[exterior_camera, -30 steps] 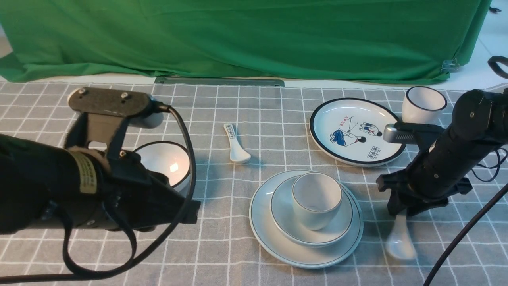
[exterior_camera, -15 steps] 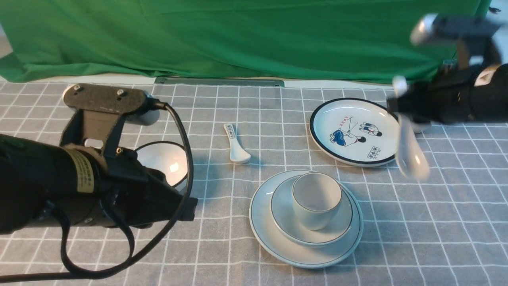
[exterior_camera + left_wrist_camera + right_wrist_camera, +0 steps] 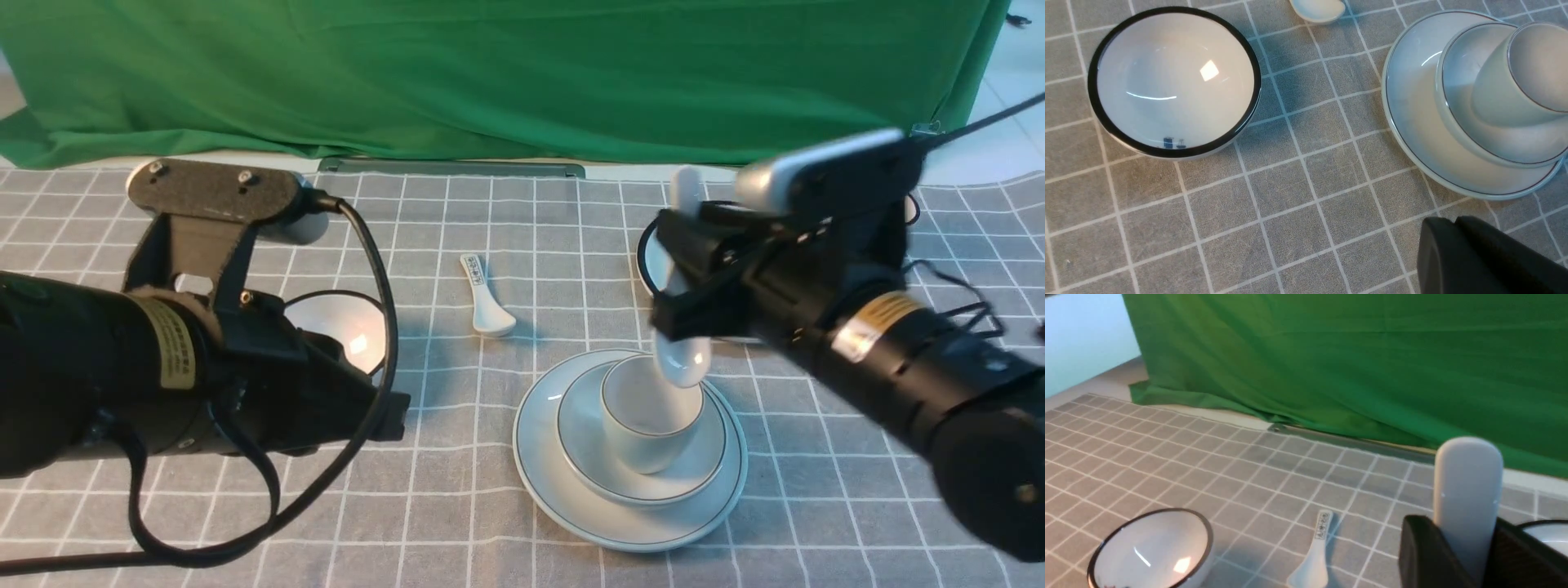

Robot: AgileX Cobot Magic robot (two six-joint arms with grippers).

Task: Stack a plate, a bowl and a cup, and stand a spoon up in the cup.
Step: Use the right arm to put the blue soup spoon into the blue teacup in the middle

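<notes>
The plain plate (image 3: 571, 490) lies on the cloth with the plain bowl (image 3: 702, 474) on it and the plain cup (image 3: 645, 441) in the bowl; all three also show in the left wrist view, plate (image 3: 1412, 122), bowl (image 3: 1457, 94), cup (image 3: 1498, 94). My right gripper (image 3: 682, 278) is shut on the plain white spoon (image 3: 684, 359), held upright, its scoop just over the cup's far rim. The spoon's handle (image 3: 1468, 490) rises between the jaws. My left gripper (image 3: 1455, 222) is shut and empty, left of the plate.
A black-rimmed bowl (image 3: 343, 327) sits by my left arm. A spoon with printed marks (image 3: 483, 296) lies mid-table. The black-rimmed picture plate (image 3: 649, 253) is mostly hidden behind my right arm. A green curtain (image 3: 490, 73) hangs at the back.
My right gripper lifted the spoon off the cloth at the right, swung it up and leftward, and now holds it upright over the cup. The left arm barely moved.
</notes>
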